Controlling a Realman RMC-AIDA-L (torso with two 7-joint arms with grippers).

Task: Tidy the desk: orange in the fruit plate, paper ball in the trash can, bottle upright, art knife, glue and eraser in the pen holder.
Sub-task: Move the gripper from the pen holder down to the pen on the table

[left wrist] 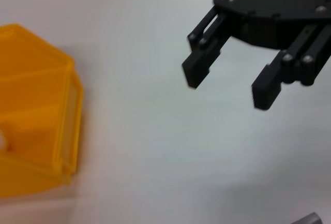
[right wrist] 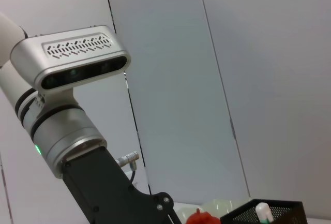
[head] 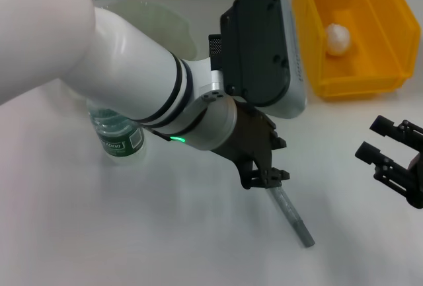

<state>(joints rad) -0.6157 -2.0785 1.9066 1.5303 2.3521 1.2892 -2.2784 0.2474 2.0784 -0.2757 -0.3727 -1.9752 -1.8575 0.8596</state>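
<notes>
Art knife [head: 291, 214] tip under left pincer [head: 264, 179], no contact

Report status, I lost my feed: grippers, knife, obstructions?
Left gripper hovering above clear-capped end of slim grey art knife flat on white desk. Right gripper open, idle alongside. Nothing blocking knife.

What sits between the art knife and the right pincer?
Nothing: in the head view, bare white desk separates the art knife from the open right pincer.
</notes>
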